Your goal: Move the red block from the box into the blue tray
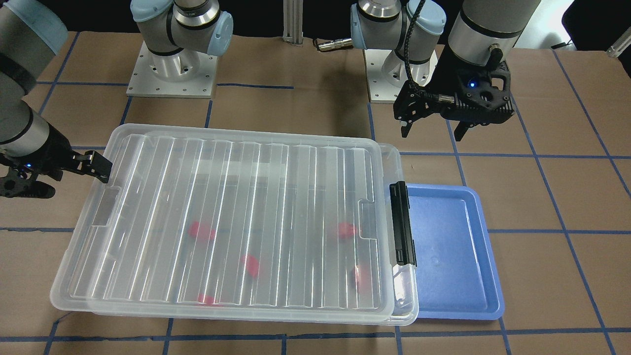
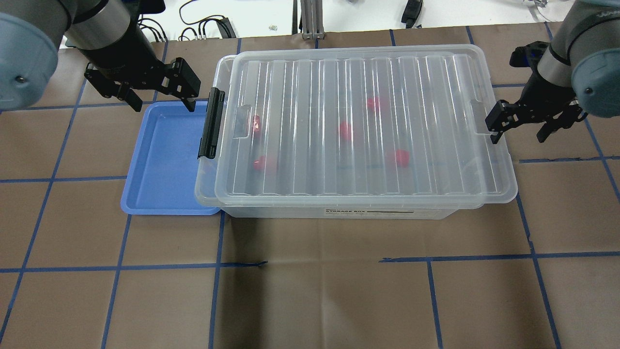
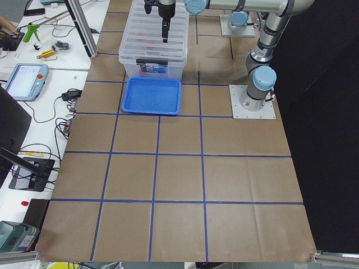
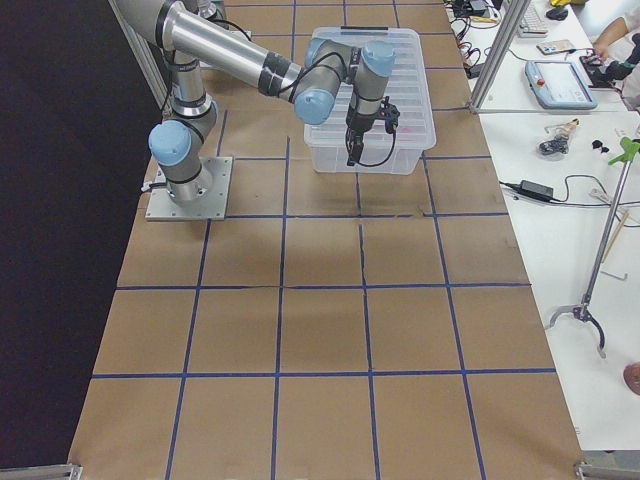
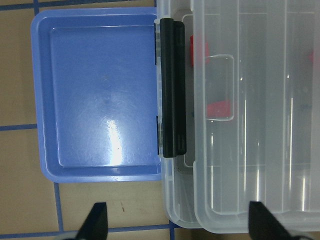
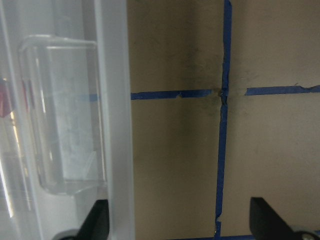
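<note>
Left tool (image 2: 162,103) (jaws wide) hangs beside blue tray (image 2: 164,165); box (image 2: 315,167) lidded.

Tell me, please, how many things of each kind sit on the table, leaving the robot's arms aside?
Clear box: 1
Red blocks, blurred, inside it: 5
Blue tray: 1
Total: 7

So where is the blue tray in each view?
Front-facing: blue tray lower right.
Overhead: tray left of centre.
Exterior left: tray upper middle.
Exterior right: not visible.
Left wrist: tray left half.
Right wrist: not in it.
Landmark: black latch beside the tray.
</note>
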`<state>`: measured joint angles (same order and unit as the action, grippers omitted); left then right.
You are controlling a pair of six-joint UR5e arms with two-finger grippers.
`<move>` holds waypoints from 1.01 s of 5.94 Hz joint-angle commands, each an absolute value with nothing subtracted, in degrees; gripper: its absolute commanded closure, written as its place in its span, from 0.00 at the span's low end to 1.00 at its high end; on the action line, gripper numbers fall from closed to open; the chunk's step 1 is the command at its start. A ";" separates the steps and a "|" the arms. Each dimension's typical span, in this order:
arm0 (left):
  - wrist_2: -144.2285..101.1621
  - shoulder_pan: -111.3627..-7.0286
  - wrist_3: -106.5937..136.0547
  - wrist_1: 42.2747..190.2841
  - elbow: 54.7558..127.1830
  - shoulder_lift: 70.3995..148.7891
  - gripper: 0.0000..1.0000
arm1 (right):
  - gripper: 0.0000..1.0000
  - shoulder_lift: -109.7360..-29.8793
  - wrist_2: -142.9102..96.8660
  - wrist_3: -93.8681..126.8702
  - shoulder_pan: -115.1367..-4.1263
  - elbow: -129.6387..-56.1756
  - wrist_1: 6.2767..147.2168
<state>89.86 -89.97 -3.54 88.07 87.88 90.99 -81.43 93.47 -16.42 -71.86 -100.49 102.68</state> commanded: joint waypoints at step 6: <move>89.74 -91.05 -3.60 88.94 87.36 90.88 0.01 | 0.00 -79.82 98.17 -35.03 -60.58 -99.58 108.00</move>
<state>89.97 -90.62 -3.49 88.68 87.30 91.00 -80.61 97.61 -31.91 -62.38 -99.87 106.44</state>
